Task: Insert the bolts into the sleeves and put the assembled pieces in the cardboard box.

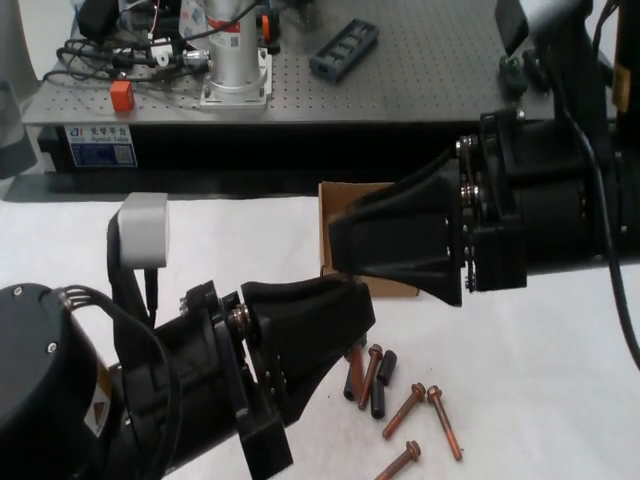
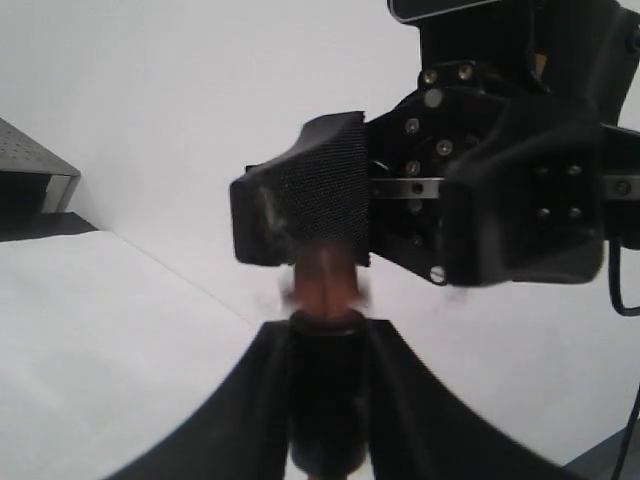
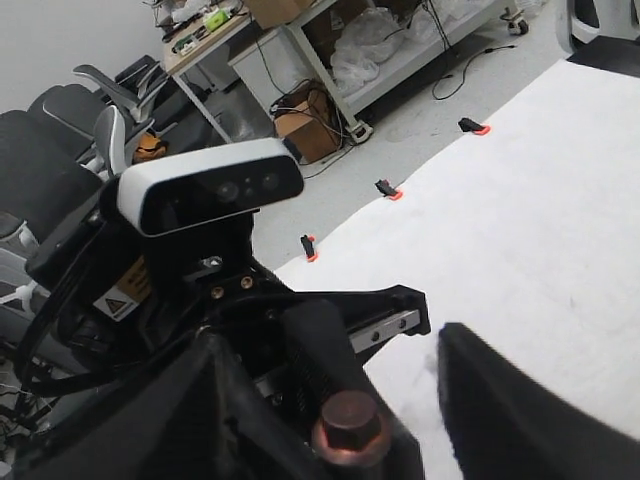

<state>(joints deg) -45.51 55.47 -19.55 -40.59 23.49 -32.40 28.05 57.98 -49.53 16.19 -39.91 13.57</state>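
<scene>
Just in front of the cardboard box [image 1: 335, 198], the left gripper [image 2: 327, 350] is clamped on a black sleeve [image 2: 325, 400], holding its bore toward the right gripper [image 1: 345, 240]. That one's jaws stand apart around the copper bolt [image 3: 350, 427], which sits partly in the sleeve, probably ready to be pushed home. Spare bolts [image 1: 405, 412] and sleeves [image 1: 383, 378] lie on the cloth on the arms' side of the box.

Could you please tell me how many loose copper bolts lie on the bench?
4 bolts: one among the black sleeves, two meeting head to head beside them, one nearest the camera. The arm may hide more.
</scene>
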